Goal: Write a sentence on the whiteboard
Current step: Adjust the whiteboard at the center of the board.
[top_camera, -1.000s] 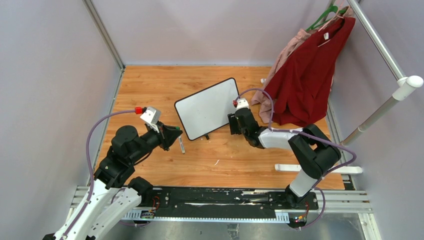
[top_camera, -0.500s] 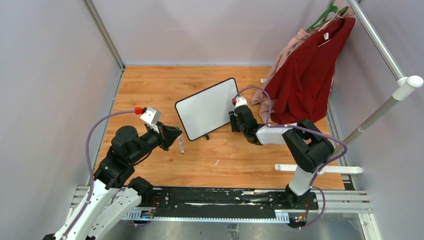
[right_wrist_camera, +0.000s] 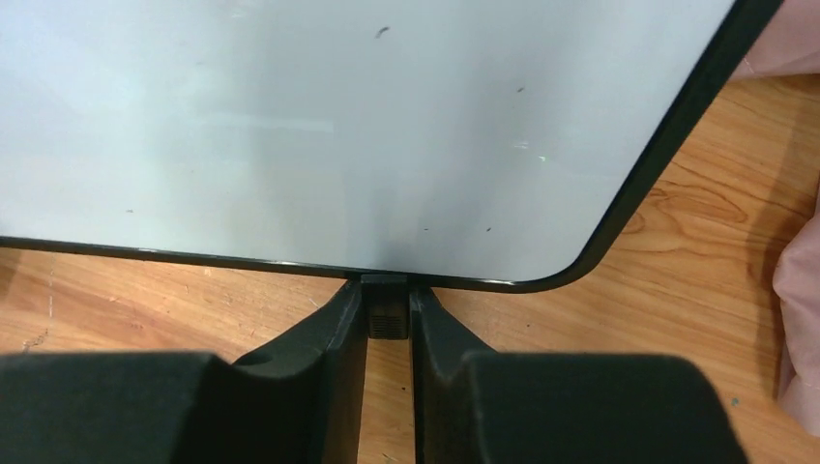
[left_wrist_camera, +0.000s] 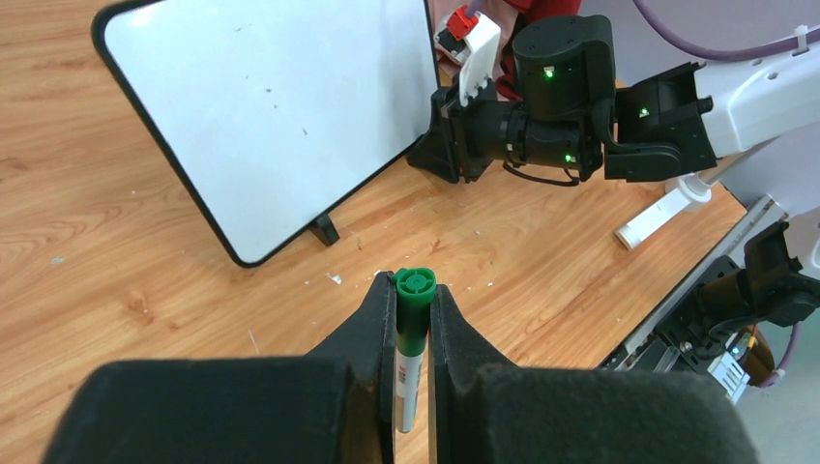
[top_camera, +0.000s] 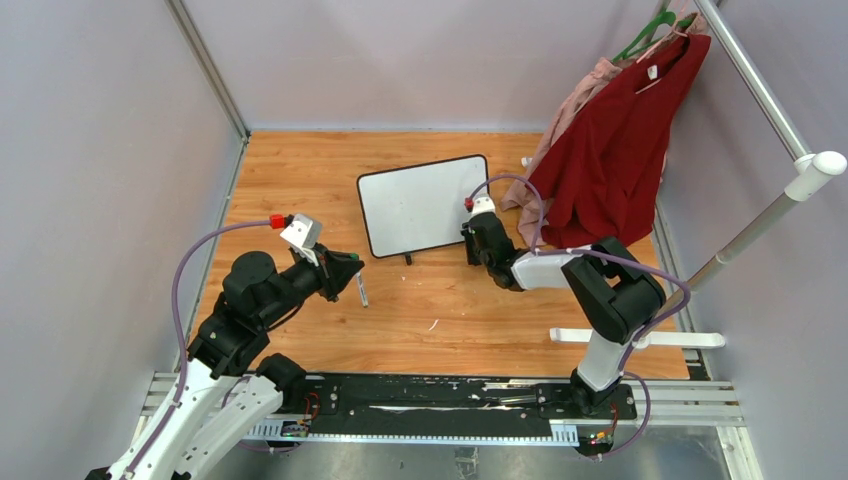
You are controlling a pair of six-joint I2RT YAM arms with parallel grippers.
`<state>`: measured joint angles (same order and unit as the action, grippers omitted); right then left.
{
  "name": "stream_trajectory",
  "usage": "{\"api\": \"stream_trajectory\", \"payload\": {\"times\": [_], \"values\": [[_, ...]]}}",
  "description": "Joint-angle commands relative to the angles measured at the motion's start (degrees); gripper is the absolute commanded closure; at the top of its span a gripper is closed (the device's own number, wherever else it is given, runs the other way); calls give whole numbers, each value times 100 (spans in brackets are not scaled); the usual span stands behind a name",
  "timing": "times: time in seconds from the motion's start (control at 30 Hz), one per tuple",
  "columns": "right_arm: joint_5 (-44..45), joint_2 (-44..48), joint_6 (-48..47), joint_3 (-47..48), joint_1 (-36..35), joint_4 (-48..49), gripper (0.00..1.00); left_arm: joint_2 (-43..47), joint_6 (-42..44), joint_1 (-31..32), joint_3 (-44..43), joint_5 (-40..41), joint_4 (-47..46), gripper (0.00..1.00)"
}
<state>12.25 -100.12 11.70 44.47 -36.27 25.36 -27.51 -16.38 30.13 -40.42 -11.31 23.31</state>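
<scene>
The whiteboard (top_camera: 425,205) stands on the wooden table, its face blank apart from tiny specks; no sentence shows on it. My right gripper (top_camera: 470,235) is at its right lower corner. In the right wrist view, that gripper (right_wrist_camera: 388,300) is shut on the board's small black foot (right_wrist_camera: 387,311) under the frame. The other foot (top_camera: 407,259) rests on the table. My left gripper (left_wrist_camera: 414,290) is shut on a green-capped marker (left_wrist_camera: 414,307), cap end up. It hovers left of the board, a short way from it (left_wrist_camera: 271,106).
Red (top_camera: 610,160) and pink (top_camera: 575,100) garments hang from a rail at the right, close behind the right arm. A white pole (top_camera: 770,215) slants down there, and a white bar (top_camera: 640,338) lies on the table. Grey walls close both sides.
The right gripper's jaws have closed on the board's foot. The whiteboard has turned from a slant to nearly square with the table's edges. The left arm has stayed still.
</scene>
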Motion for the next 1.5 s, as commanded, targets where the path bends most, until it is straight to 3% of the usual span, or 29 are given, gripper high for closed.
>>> {"api": "stream_trajectory", "payload": {"times": [0.0, 0.1, 0.6, 0.67, 0.8, 0.97, 1.27, 1.47], "values": [[220, 178, 382, -239, 68, 49, 95, 24, 57, 17, 59, -11, -41, 100], [305, 255, 505, -325, 63, -6, 100, 41, 39, 19, 68, -21, -46, 100], [939, 249, 782, -174, -195, -536, 100, 70, 12, 19, 87, -27, -33, 100], [922, 340, 731, -243, -235, -470, 92, 66, 12, 19, 87, -21, -25, 100], [857, 516, 701, -337, -279, -454, 59, 75, 12, 19, 88, -25, -39, 100], [725, 767, 707, -413, -309, -568, 42, 61, 0, 19, 92, -28, -45, 100], [118, 2628, 853, -897, -379, -1533, 36, -16, -214, 17, 95, 235, -146, 100], [-63, 3944, 1151, -1080, -181, -2153, 36, -467, -831, 19, -44, 1475, -239, 100]]}}
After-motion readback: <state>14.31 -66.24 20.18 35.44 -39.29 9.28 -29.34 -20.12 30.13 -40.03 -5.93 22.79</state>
